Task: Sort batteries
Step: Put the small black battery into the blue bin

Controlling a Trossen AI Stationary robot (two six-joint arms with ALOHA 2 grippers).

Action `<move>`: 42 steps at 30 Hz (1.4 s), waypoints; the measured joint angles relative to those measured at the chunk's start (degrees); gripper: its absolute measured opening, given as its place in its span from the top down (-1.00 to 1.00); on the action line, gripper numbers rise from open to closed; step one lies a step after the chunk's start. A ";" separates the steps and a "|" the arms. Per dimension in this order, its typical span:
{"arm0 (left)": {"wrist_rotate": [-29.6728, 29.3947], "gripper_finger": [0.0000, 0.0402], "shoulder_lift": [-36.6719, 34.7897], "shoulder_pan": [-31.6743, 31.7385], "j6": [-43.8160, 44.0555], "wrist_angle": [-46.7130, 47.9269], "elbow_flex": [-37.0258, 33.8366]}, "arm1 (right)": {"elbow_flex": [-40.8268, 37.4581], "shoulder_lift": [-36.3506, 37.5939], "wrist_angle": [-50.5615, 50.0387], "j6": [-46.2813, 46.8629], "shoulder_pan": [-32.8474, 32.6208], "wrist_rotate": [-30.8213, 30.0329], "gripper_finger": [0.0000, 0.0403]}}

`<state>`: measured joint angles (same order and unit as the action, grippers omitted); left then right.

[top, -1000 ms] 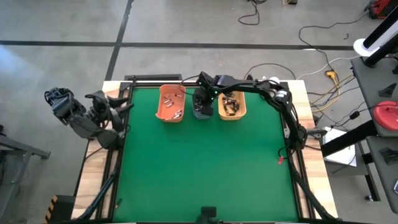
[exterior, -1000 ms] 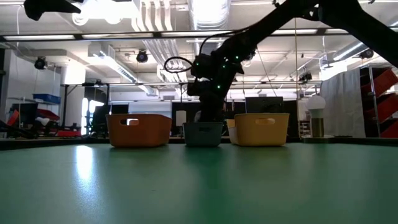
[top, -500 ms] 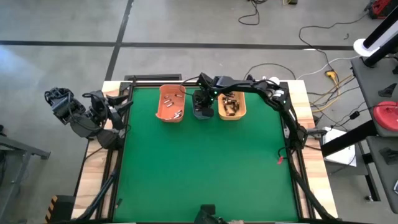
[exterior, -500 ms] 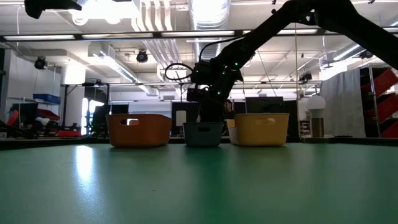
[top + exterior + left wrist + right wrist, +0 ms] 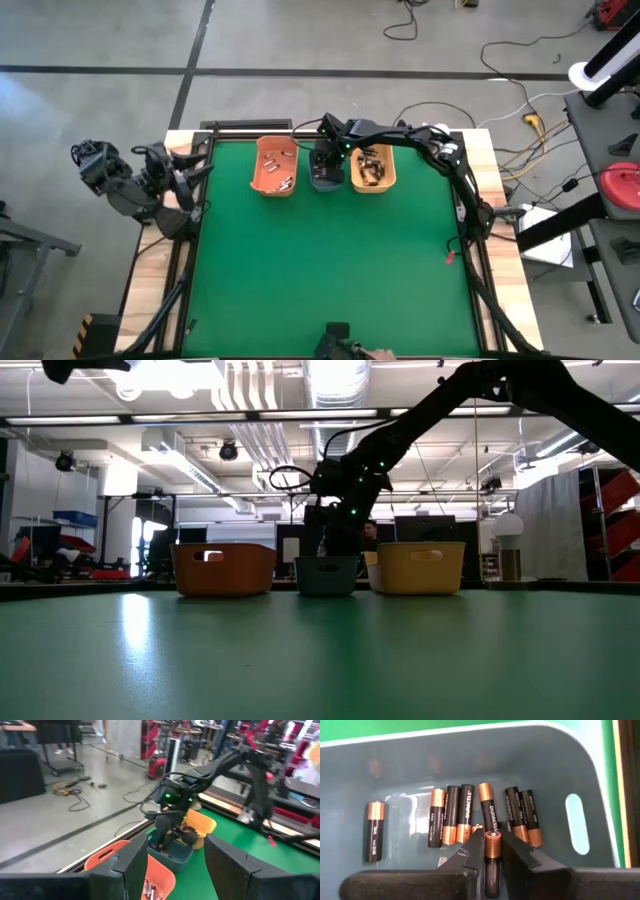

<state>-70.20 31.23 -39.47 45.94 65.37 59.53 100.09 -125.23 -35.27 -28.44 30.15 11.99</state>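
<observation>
**Battery gripped over the blue-grey bin**

Across the green table [image 5: 330, 260], three bins are lined up toward the 12 o'clock edge in the high view. At about 11 o'clock an orange bin [image 5: 273, 167] is set, with a few batteries seen inside; at about 1 o'clock a yellow-orange bin [image 5: 372, 168] is placed, holding a darker heap of cells. Between them the blue-grey bin [image 5: 470, 775] is found, and the right arm is reached over it from the 2 o'clock side. The left arm is folded off the table at 9 o'clock, its left gripper [image 5: 172, 865] shown with fingers spread apart and nothing between them.

Inside the blue-grey bin, the right gripper [image 5: 490, 862] is closed on a single battery [image 5: 491, 855], coppery end forward. Just beyond it, a row of black-and-copper batteries [image 5: 465, 812] is laid side by side on the bin floor, and one more cell [image 5: 374, 830] is seen apart from the row.
</observation>
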 joint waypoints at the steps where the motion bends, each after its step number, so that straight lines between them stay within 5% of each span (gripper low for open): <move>1: 0.78 0.14 -0.09 0.01 -1.11 0.08 0.91 | 0.00 0.00 0.22 -0.08 0.00 0.00 0.78; 13: 4.76 0.14 -0.03 0.01 -8.59 0.67 10.19 | 0.00 0.04 1.71 0.51 0.67 -0.02 0.78; 42: 7.27 0.14 3.27 0.01 -6.91 2.97 10.12 | -0.04 0.07 -1.67 3.19 1.40 -0.11 0.71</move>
<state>-62.94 34.50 -39.46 39.02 68.34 69.65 100.05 -125.16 -36.94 -25.25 31.55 11.88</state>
